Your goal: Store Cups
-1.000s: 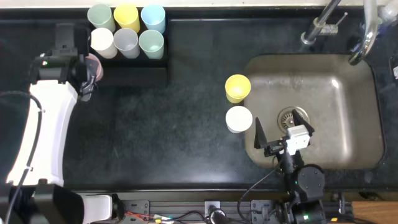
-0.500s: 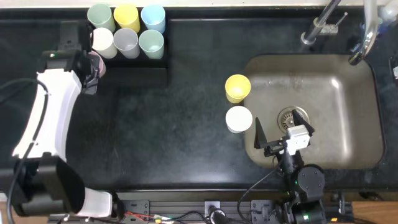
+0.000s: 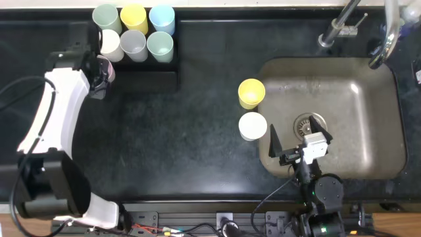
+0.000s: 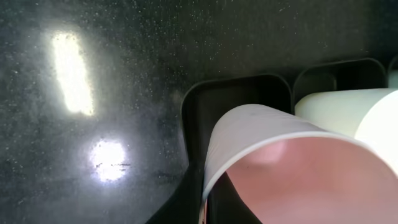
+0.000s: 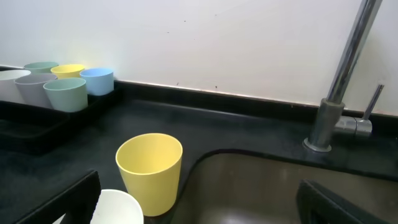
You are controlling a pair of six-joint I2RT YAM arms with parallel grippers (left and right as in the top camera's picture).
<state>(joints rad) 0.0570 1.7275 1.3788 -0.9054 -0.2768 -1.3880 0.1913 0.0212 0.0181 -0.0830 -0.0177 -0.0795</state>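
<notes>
A pink cup (image 4: 292,168) is tilted in my left gripper (image 3: 100,68), which is shut on it at the left end of the black cup rack (image 3: 158,78). In the left wrist view the cup hangs just over an empty slot (image 4: 236,102) of the rack, beside a white cup (image 4: 367,115) stored there. The rack holds several cups (image 3: 135,29). A yellow cup (image 3: 251,92) and a white cup (image 3: 252,126) stand on the counter by the sink's left rim. My right gripper (image 3: 296,139) rests open over the sink, facing the yellow cup (image 5: 149,171).
The steel sink (image 3: 368,85) takes up the right side, with its drain (image 3: 306,122) and a faucet (image 3: 342,23) behind it. The dark counter (image 3: 184,145) lies between rack and sink. A white wall (image 5: 217,37) rises behind the counter.
My left arm has carried the pink cup farther from its base and slightly right, closer to the rack's end slot. The right arm and the counter cups have not moved.
</notes>
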